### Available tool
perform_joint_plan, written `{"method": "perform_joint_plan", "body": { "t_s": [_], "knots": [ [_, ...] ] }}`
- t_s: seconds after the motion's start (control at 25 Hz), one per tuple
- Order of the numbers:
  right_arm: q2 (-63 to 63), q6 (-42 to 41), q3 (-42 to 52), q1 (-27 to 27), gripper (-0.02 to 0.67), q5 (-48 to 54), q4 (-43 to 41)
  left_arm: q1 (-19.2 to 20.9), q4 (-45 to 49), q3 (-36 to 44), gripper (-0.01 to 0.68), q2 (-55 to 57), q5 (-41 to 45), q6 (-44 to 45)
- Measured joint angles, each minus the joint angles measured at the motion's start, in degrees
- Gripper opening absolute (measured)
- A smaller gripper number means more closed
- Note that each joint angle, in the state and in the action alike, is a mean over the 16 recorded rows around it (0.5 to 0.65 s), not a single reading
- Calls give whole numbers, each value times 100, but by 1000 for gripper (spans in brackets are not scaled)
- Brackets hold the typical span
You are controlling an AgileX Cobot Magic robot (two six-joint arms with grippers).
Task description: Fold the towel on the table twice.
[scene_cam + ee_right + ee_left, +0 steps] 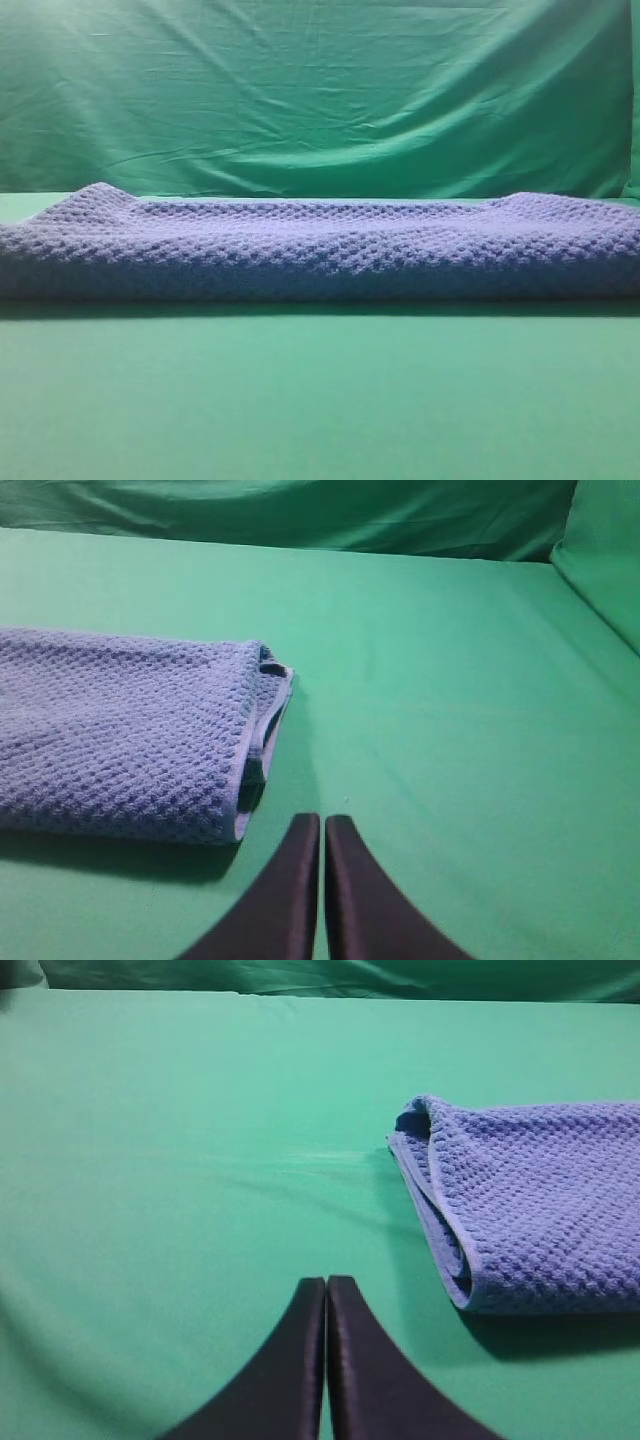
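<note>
A blue-grey waffle-textured towel [320,250] lies folded in a long band across the middle of the green table [320,400], with wrinkled green backdrop cloth [320,90] behind. No writing or labels show. Both the left gripper [326,1282] and right gripper [322,820] hover with jaws clenched empty, beside the towel's ends.
</note>
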Motion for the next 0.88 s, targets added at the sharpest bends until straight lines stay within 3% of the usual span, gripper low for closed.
{"method": "perform_joint_plan", "body": {
  "t_s": [0.88],
  "knots": [
    [0, 0, 0, -17, 0, 0, 0, 0, 0, 0, 0, 0, 0, 0]
  ]
}}
